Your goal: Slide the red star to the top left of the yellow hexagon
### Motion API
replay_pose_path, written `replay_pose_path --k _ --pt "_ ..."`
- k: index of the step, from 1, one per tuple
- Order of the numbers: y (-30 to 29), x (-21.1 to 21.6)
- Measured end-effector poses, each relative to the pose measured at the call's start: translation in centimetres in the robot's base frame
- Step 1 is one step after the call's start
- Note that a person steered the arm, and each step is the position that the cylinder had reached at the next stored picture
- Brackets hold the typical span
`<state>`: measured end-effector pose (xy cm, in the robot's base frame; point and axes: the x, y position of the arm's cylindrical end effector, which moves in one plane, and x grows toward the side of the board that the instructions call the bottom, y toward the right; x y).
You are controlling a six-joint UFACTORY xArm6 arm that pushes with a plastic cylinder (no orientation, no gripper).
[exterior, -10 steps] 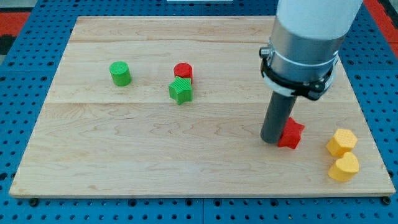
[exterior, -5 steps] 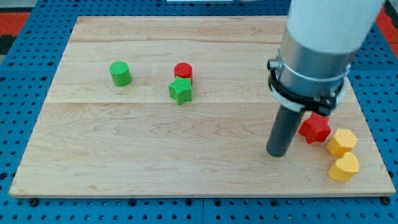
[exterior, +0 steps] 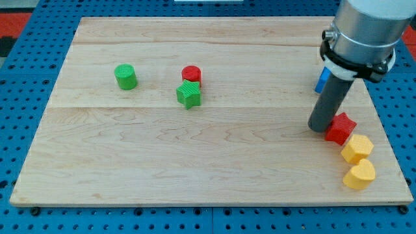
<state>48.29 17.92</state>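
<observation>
The red star (exterior: 340, 128) lies near the board's right edge. It touches the upper left side of the upper yellow hexagon (exterior: 357, 149). A second yellow block (exterior: 359, 174) sits just below that hexagon. My tip (exterior: 320, 127) rests on the board against the star's left side. The rod rises from it up to the grey arm at the view's top right.
A green cylinder (exterior: 125, 77) stands at the upper left. A red cylinder (exterior: 192, 74) and a green star (exterior: 188, 95) sit together near the middle. A blue block (exterior: 322, 80) shows partly behind the rod. The wooden board (exterior: 195, 162) ends just right of the yellow blocks.
The red star has slid right and slightly up, ending against the upper yellow hexagon. My tip moved right and up with it. The blue block has come into view behind the rod.
</observation>
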Motion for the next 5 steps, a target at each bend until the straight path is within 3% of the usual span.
replay_pose_path --k 2,3,5 --pt "-0.2 -3.4" --pt "-3.8 -1.7" --pt "-4.7 11.2"
